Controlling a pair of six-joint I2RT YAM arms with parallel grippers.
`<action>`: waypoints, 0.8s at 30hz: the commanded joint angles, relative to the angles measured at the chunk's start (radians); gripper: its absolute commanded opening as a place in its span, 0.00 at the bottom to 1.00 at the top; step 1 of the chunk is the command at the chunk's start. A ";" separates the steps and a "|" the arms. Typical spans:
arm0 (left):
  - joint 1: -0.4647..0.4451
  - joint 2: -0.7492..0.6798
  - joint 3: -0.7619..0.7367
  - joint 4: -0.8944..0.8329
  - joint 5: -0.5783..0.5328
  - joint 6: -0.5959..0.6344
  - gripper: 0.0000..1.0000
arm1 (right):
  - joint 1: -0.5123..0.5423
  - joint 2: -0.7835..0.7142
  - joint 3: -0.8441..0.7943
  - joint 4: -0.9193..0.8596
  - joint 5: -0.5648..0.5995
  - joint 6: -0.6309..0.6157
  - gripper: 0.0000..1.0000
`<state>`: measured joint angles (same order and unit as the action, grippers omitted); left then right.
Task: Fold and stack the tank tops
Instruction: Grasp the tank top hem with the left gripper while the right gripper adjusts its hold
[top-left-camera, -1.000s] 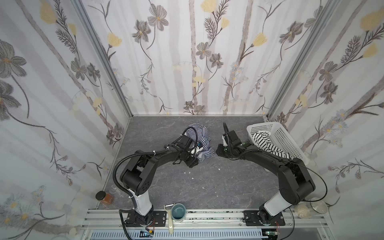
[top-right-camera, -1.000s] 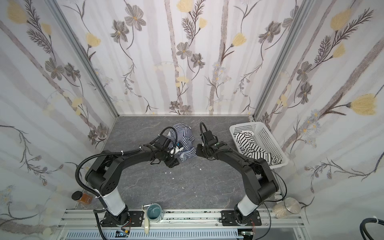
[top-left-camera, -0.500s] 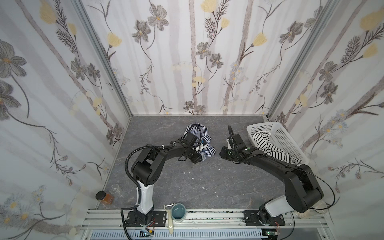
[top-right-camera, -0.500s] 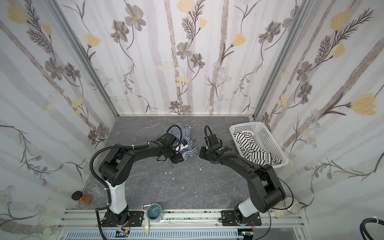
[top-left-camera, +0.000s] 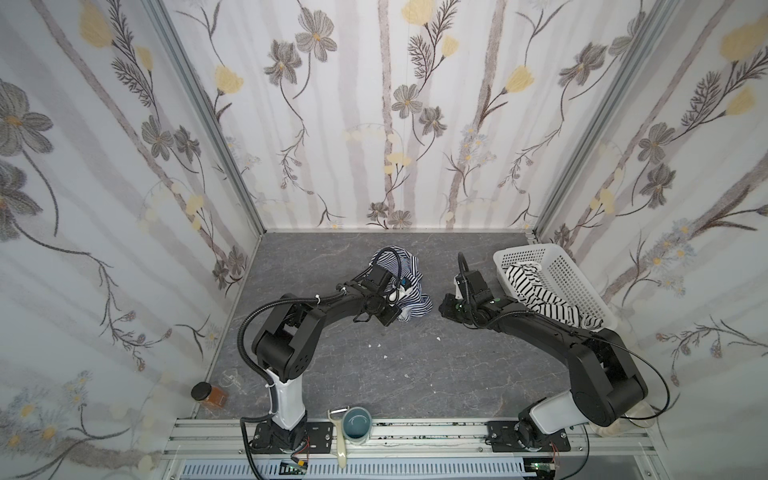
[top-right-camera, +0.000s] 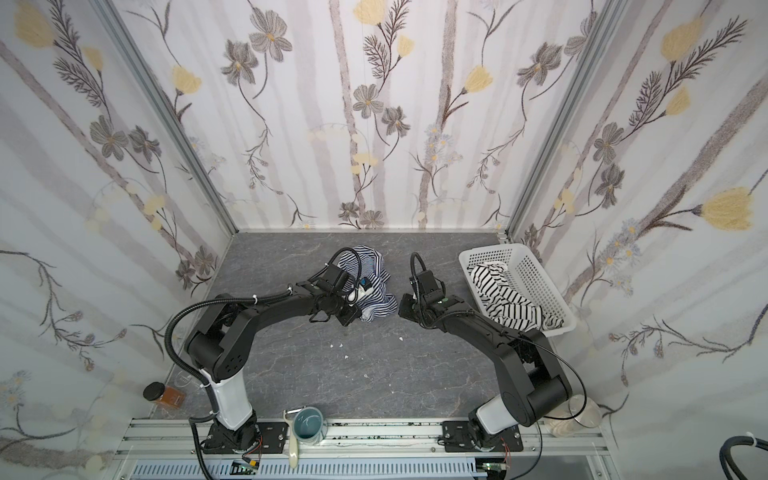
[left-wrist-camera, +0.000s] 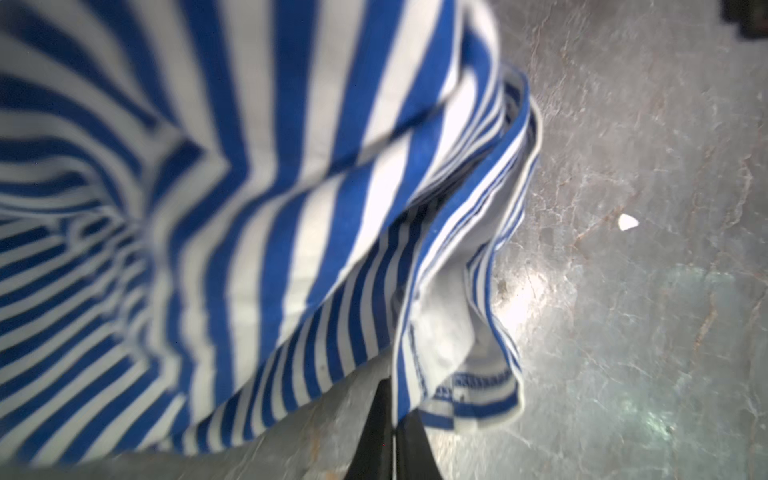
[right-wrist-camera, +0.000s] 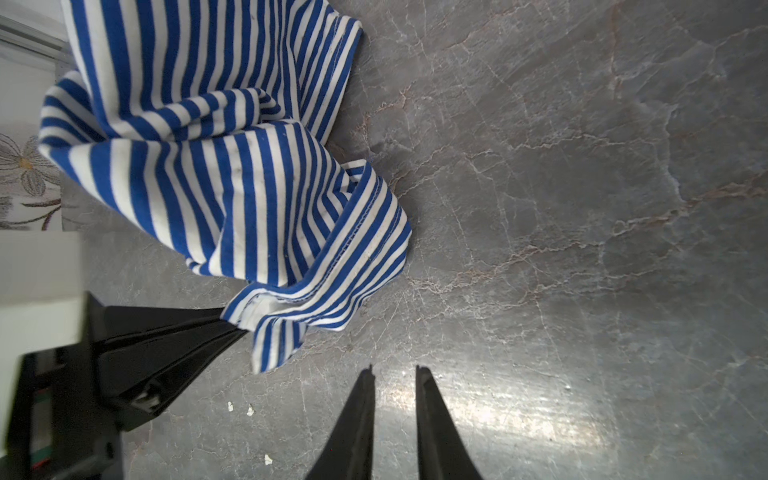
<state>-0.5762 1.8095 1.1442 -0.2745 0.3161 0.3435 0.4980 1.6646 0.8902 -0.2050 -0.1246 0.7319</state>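
Near-left corner first: jar (top-left-camera: 208, 395) at the edge of the table (top-left-camera: 374, 374), not part of the job. Moving right, left claw (right-wrist-camera: 232, 325) is clamped tight on a hem corner of the blue-striped top (top-left-camera: 409, 286); the wrist views show cloth pinched between the tips, no gap. That top sits far middle of the table, a crumpled heap, no fold in it, not spread flat. Mug (top-left-camera: 357, 424) at the near edge, middle, unrelated. Right of the heap, right claw (right-wrist-camera: 392, 374) hovers low over bare table, just beside the cloth but not touching it; tips a narrow gap apart, nothing between them. Far right, basket (top-left-camera: 575, 282) by the wall, black-striped top (top-left-camera: 536, 286) dumped inside, nothing spilling over the rim, neither arm on it.

Progress, my read: very early. Nothing folded, nothing stacked. One top gripped at one point only, the other not yet out of the basket. Left to do: second grip on the blue one, spread flat, fold; then pull out the black-striped one, fold, stack. Likely next: right claw takes another hem corner.
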 joint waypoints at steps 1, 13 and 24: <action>0.024 -0.106 -0.022 -0.074 -0.092 0.052 0.00 | 0.002 0.009 0.005 0.055 -0.009 0.001 0.24; 0.069 -0.456 -0.187 -0.228 -0.350 0.185 0.00 | 0.065 0.150 0.086 0.157 -0.115 0.026 0.31; 0.168 -0.650 -0.292 -0.244 -0.398 0.180 0.00 | 0.080 0.305 0.237 0.174 -0.086 0.041 0.52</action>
<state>-0.4255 1.1851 0.8616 -0.5114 -0.0784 0.5198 0.5793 1.9411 1.0813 -0.0784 -0.2260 0.7593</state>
